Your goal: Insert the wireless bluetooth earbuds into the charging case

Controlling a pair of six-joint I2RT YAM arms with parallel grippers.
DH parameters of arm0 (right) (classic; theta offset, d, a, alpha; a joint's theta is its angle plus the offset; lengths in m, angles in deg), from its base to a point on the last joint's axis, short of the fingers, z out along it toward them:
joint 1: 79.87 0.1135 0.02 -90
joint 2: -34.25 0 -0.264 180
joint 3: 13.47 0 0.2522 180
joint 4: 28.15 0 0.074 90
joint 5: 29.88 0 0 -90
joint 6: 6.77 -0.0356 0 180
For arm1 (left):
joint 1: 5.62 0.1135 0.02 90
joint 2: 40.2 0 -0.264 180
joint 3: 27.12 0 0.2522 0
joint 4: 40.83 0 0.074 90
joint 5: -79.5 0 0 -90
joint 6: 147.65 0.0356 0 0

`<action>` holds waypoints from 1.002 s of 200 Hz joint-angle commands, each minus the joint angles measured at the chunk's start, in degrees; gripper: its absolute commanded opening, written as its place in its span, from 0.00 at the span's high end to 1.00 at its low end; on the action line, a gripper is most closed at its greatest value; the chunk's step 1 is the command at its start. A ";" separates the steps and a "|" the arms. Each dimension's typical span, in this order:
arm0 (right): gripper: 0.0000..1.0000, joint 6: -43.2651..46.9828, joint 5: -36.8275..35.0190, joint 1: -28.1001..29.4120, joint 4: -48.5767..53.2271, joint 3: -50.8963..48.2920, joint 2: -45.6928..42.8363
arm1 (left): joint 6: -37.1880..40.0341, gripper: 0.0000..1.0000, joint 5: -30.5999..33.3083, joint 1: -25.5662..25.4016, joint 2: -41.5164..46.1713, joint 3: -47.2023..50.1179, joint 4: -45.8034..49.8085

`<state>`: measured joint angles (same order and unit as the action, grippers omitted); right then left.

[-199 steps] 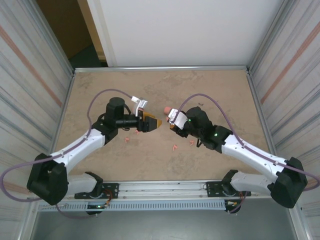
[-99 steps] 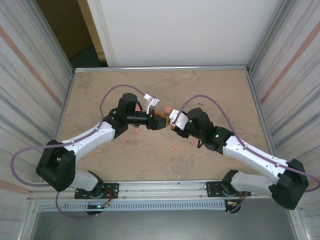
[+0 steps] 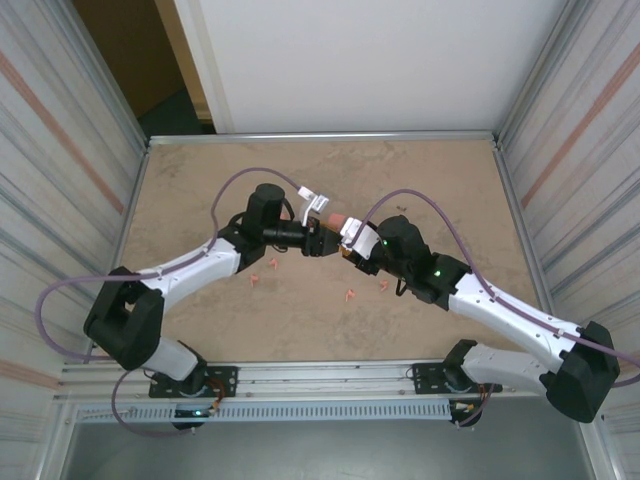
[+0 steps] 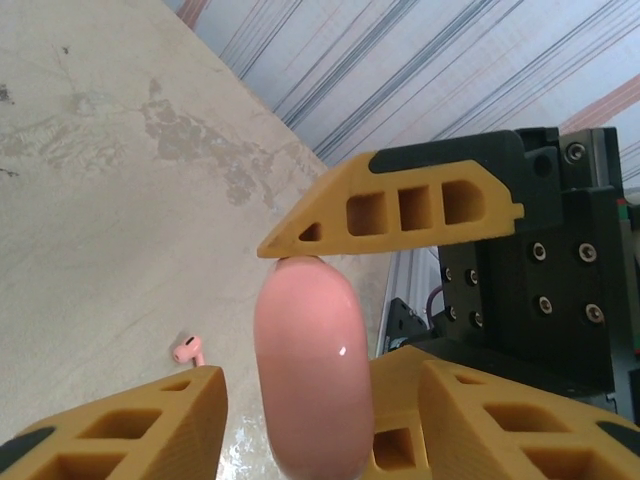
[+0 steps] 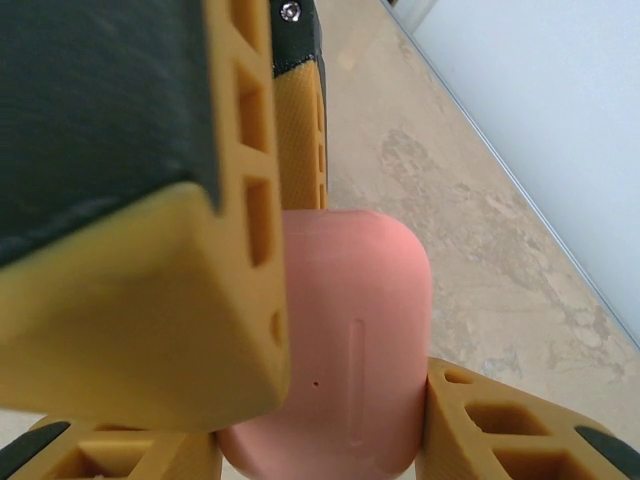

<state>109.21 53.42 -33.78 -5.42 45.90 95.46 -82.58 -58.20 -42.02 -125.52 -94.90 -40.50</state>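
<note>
The pink rounded charging case (image 3: 334,219) hangs above the table's middle, lid closed, with my right gripper (image 3: 344,244) shut on it. In the right wrist view the case (image 5: 355,350) sits tight between that gripper's (image 5: 320,420) two fingers. My left gripper (image 3: 319,240) meets it from the left. Its jaws (image 4: 320,378) straddle the case (image 4: 310,370), open, with a gap showing at the left finger (image 4: 130,425). Several tiny pink earbuds lie on the table below: two (image 3: 272,264) (image 3: 255,279) under the left arm, two (image 3: 350,295) (image 3: 383,285) under the right. One earbud (image 4: 188,349) shows in the left wrist view.
The tan table (image 3: 200,180) is boxed in by metal side walls (image 3: 60,200) and a white back panel (image 3: 360,60). A rail (image 3: 320,375) runs along the near edge by the arm bases. Cables loop over both arms.
My left arm has swung right up to the held case, and its jaws have narrowed around it. The right arm and the case have stayed put.
</note>
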 commanded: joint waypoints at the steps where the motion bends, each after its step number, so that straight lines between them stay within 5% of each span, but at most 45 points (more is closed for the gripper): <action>1: 0.56 -0.93 -0.91 -0.28 -1.33 -0.69 -1.20 | -1.32 0.51 -2.01 -0.40 -0.86 -1.76 -2.59; 92: 0.55 -1.27 -0.93 -0.47 -1.24 -0.62 -1.81 | -1.27 0.80 -2.76 -0.64 -1.52 -2.02 -2.56; 138: 0.52 -2.89 2.09 -1.92 0.70 -0.32 -2.54 | -1.27 0.84 -1.98 -0.60 -0.63 -1.38 -3.63; 200: 0.25 -9.72 10.20 -6.58 1.46 -2.54 -8.15 | -1.68 0.93 0.82 -0.34 1.42 1.91 -10.34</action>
<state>104.51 57.79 -38.35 -4.32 45.22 91.24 -84.11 -58.51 -42.40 -126.39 -94.66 -45.72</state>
